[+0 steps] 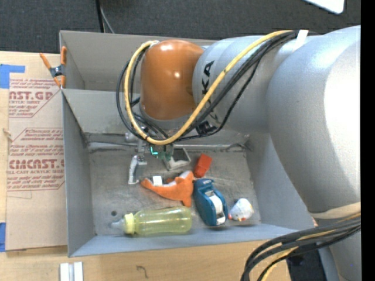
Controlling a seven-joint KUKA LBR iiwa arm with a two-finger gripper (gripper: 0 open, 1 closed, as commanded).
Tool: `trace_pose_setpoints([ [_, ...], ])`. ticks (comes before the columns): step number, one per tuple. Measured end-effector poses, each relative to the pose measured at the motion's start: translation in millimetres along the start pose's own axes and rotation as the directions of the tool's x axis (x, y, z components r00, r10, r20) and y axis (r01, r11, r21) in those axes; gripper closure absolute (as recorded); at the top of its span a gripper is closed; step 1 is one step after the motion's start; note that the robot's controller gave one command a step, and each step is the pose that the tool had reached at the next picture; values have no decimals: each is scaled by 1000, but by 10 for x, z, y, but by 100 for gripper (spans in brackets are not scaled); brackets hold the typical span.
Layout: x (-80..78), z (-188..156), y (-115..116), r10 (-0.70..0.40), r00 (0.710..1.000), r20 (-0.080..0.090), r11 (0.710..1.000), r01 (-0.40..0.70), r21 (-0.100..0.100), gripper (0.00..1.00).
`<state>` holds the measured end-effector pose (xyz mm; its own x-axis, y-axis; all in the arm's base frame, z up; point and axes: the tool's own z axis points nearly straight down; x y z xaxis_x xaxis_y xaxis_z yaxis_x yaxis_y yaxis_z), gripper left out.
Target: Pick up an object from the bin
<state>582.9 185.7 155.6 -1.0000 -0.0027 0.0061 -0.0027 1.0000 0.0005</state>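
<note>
Grey metal bin (79, 174): scuffed bare floor, sloped walls, dark carpet (35, 10) behind it, so little room to manoeuvre. Two-finger gripper (153, 164) sits low at mid-bin under the orange wrist cover (167, 78). Jaws look spread, nothing between them.

Nearest candidate is the flat orange rubbery toy (174, 188), lying just in front of the gripper. My guess is light, floppy and grippy: pinch the thicker right end, since the thin tail would fold.

Right of the gripper:
- small red-orange plug (203, 165)

Front-right of the gripper:
- blue-and-white tape-measure case (210, 202)
- white round toy (241, 209)

Further in front of the gripper:
- pale yellow plastic baby bottle (159, 221), on its side, likely slick and prone to roll
</note>
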Motion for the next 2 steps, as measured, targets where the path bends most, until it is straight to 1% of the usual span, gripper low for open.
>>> trace_pose_setpoints([
  [1, -22, -46, -9, 2, 1000, 7, 1000, -2, -1, 0],
  [2, 287, -40, -653, -69, 998, 8, 998, 69, 0, 0],
])
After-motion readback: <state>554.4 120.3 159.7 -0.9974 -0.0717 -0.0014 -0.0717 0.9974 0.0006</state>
